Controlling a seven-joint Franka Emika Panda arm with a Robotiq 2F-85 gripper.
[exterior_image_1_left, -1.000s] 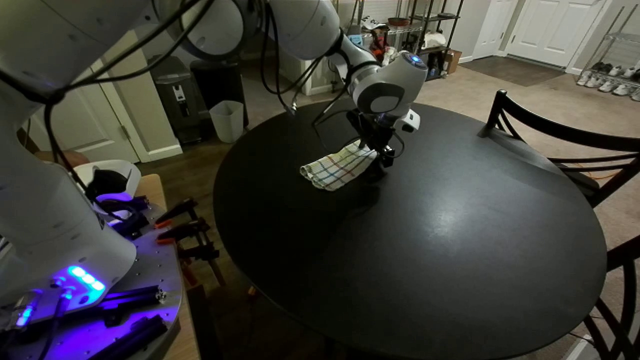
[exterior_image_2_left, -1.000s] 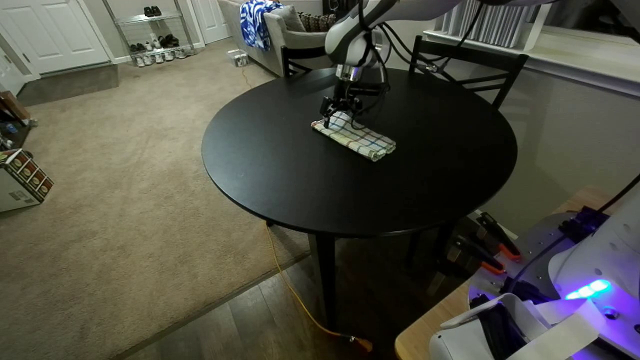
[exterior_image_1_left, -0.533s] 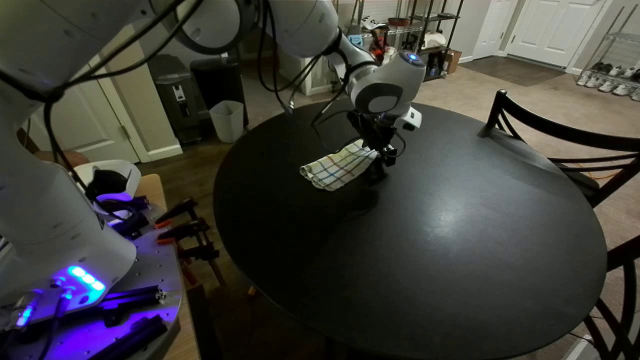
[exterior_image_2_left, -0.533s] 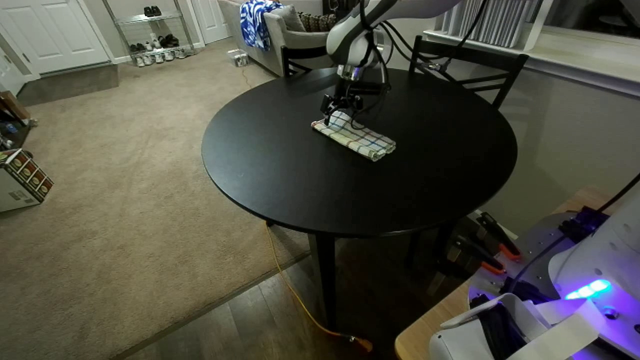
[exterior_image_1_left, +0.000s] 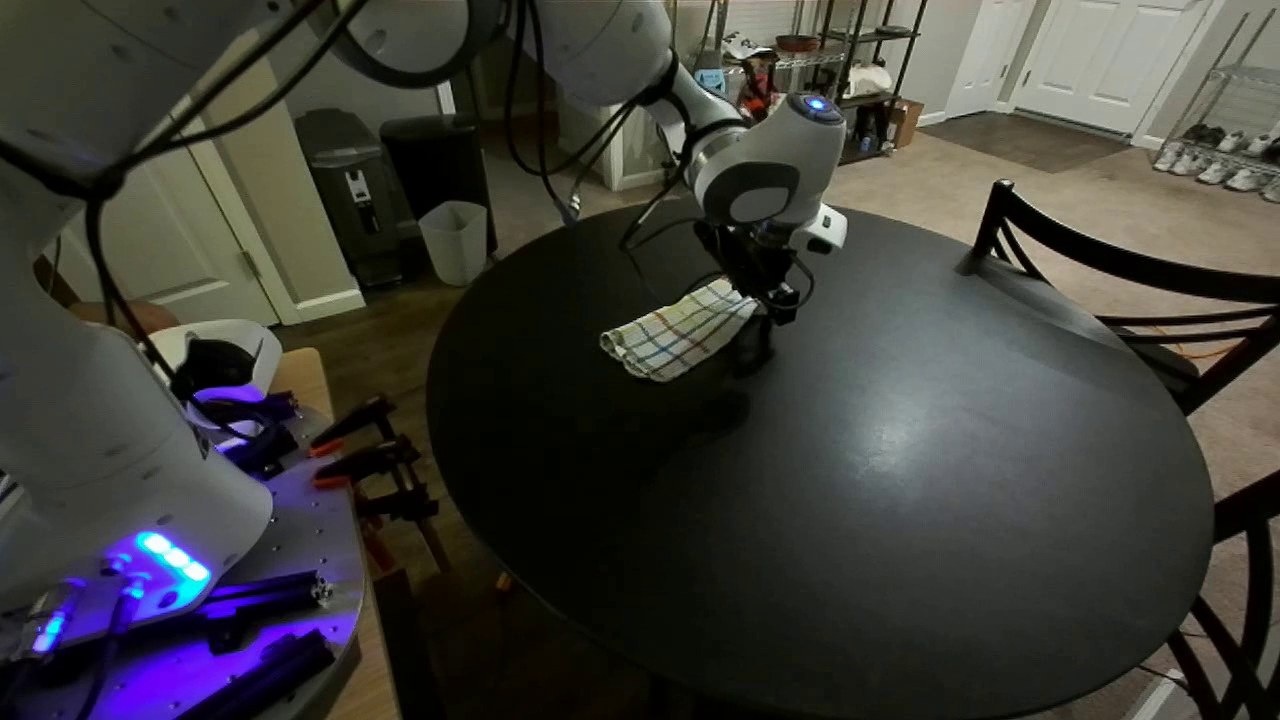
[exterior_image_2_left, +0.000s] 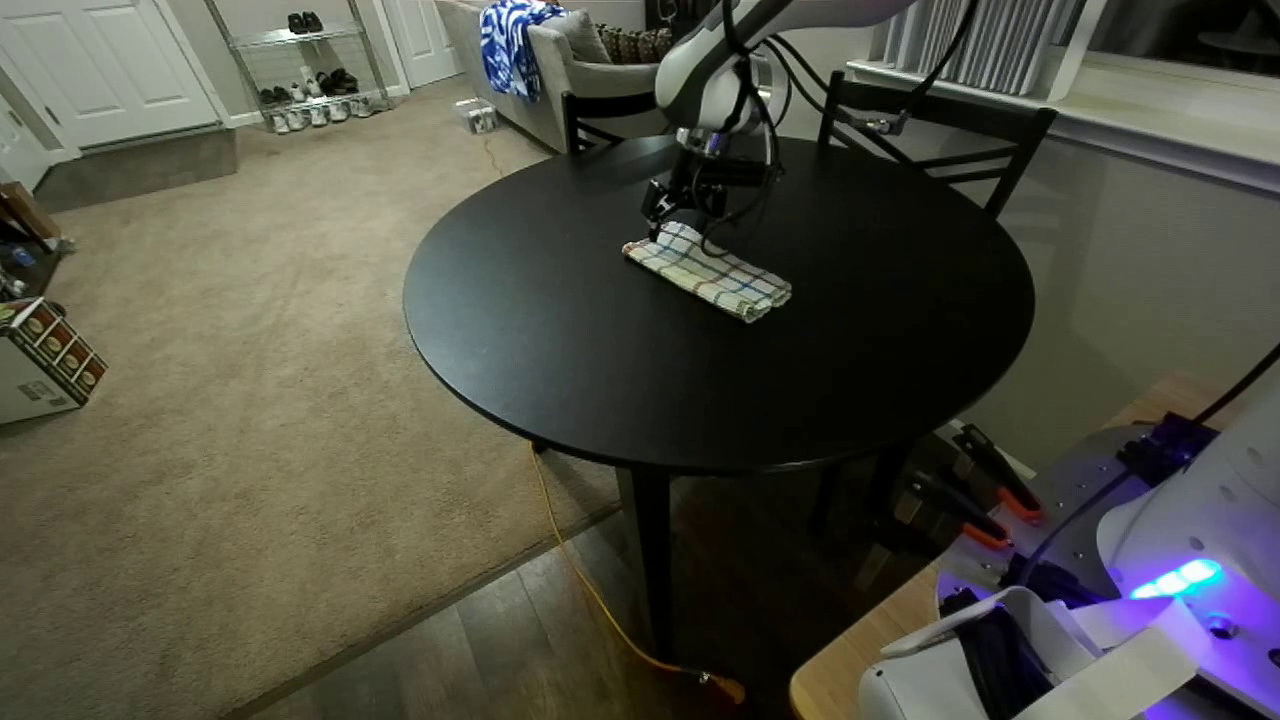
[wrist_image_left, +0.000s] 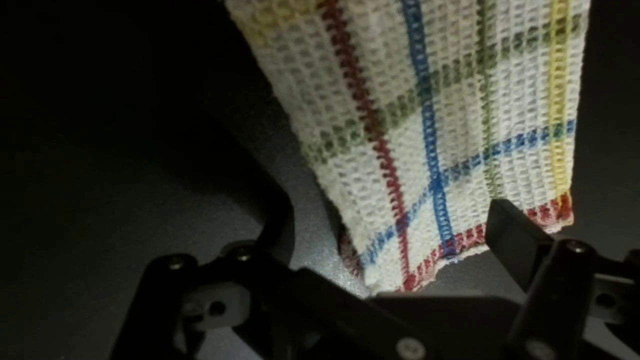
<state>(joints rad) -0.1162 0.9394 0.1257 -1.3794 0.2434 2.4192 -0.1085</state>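
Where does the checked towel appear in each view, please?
In an exterior view: towel near centre, slightly right.
In an exterior view: towel above centre, slightly right.
Wrist view: towel mostly right of centre, cut off by top edge.
Shared landmark: open gripper at one towel end.

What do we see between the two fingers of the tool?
The wrist view shows the red-edged end of the checked cloth between the fingers of the open tool, with a strip of dark tabletop beside it. Contact is unclear.
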